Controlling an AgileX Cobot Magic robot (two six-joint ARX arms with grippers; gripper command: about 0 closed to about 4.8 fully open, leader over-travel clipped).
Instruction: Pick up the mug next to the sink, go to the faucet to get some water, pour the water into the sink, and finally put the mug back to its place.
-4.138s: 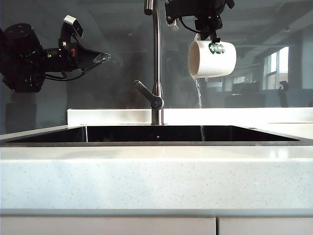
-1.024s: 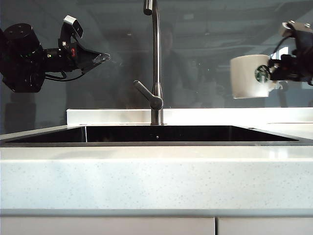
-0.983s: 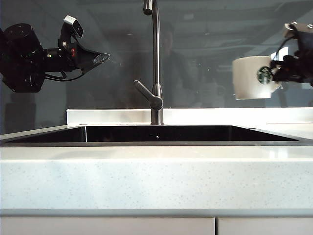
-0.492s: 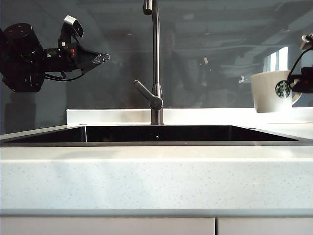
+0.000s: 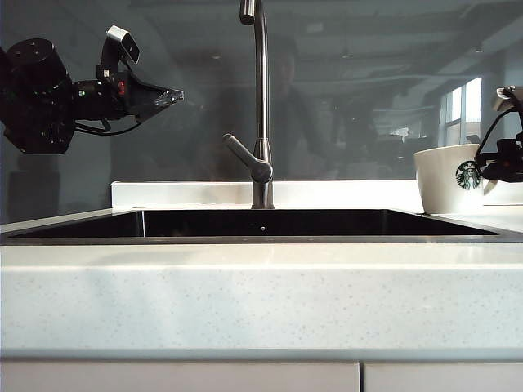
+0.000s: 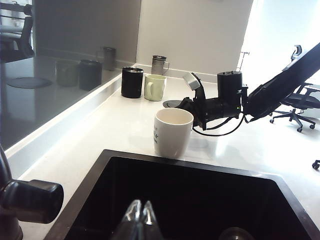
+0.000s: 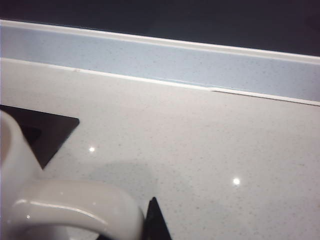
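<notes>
Beside the sink, upright mug, inside hidden, handle in right claw; left claw clenched, aloft.

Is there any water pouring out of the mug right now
No, the mug is upright beside the sink, held at its handle by the right gripper, and no stream falls from it.

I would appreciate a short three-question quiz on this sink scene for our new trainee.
1. True or false: the mug is upright.
2. Which gripper holds the mug by its handle: A) left gripper, B) right gripper?
3. Fill in: the left gripper hovers above the ___, left of the faucet, its jaws shut.

Key: 1 true; 2 B; 3 sink.
</notes>
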